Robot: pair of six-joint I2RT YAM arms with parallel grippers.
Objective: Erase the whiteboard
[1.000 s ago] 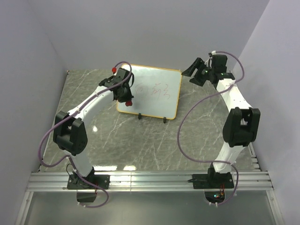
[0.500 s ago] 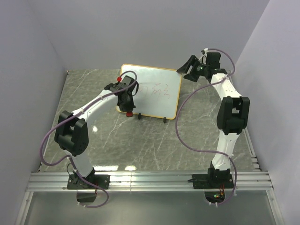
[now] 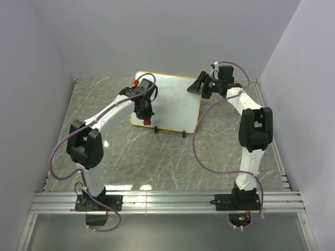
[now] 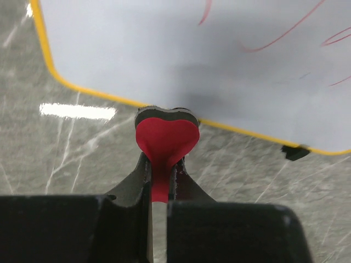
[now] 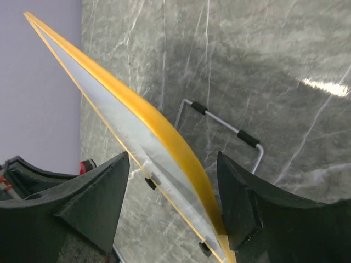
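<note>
Grey marble bench (image 3: 157,162), my left jaws clamped on a red eraser (image 4: 166,137) at the near rim of the whiteboard (image 3: 178,116), which stands tilted mid-bench, my right jaws wide, straddling its far right edge.

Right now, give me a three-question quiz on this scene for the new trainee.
1. True or false: the whiteboard is already wiped clean.
2. The right gripper is: A) shut on a marker, B) open, straddling the board's edge, C) lying flat on the tabletop.
3. Which gripper holds the red heart-shaped eraser?
Key: 1 false, red marks show on it. 2 B. 3 the left gripper.
</note>
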